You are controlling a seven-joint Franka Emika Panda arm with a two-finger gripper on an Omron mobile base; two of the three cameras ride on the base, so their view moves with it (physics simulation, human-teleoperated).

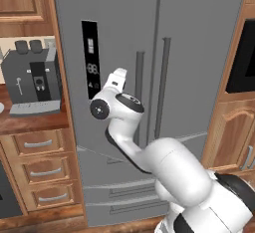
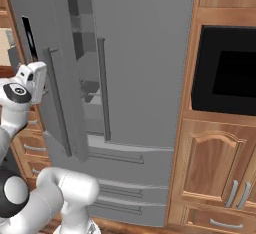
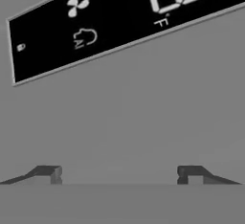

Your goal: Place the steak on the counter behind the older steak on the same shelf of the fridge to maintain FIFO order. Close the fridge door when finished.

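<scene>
Grey door: the fridge (image 1: 149, 77) left door is sitting ajar in the right base view.
Gripper (image 3: 118, 174): jaws spread wide, grasping nothing, facing the display panel (image 3: 119, 22).
Steak: can't tell where it's lying.
Tip: probably pushing flat, below the panel, until it's seating.

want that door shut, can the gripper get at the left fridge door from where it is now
Probably yes: the open gripper faces the left fridge door, just under its black display panel, with nothing between. The door stands slightly ajar.
</scene>
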